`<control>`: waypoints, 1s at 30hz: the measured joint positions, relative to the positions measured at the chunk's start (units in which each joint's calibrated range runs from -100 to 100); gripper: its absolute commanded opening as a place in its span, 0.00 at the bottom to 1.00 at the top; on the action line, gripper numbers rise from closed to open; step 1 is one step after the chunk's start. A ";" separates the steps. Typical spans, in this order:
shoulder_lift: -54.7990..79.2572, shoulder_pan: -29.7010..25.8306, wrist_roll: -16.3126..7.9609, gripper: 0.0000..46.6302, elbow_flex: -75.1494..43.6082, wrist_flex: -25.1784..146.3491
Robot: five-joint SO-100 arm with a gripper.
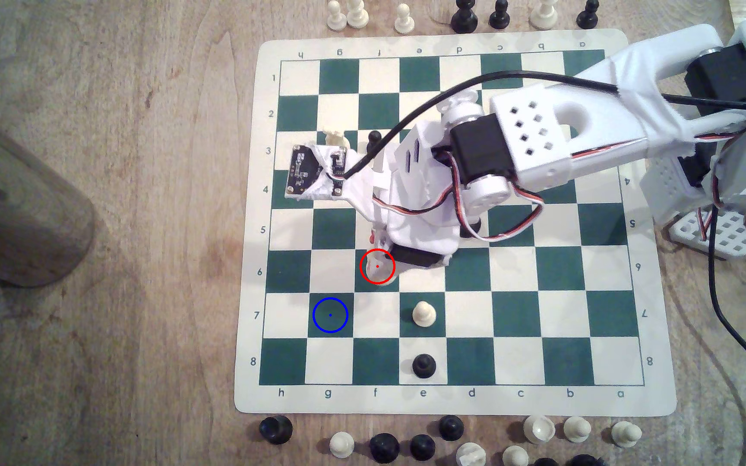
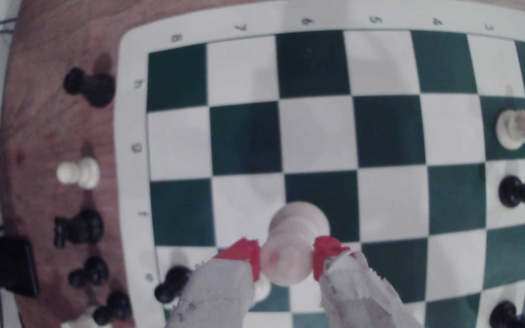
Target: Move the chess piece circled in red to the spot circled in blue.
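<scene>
Spare chessmen around green-and-cream mat (image 1: 658,340)
Cream pawn (image 1: 423,312) on e7, black pawn (image 1: 423,365) on e8, steel cylinder (image 1: 17,201) at exterior view's left

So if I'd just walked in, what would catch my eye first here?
Probably the white robot arm stretched over the green-and-cream chess mat, its red-tipped gripper closed on a tall cream chess piece at the red circle. A blue circle marks the spot, an empty green square, diagonally adjacent.
</scene>
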 measured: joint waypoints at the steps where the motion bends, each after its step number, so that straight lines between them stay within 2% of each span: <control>1: 0.00 -0.22 0.00 0.00 -0.81 0.72; 5: 0.00 -0.59 0.29 0.00 -9.22 5.18; 9: 3.27 -1.70 -0.39 0.00 -16.27 5.02; 22: 20.95 -3.32 -1.03 0.00 -27.56 1.43; 30: 25.30 -3.24 -1.03 0.00 -31.45 1.43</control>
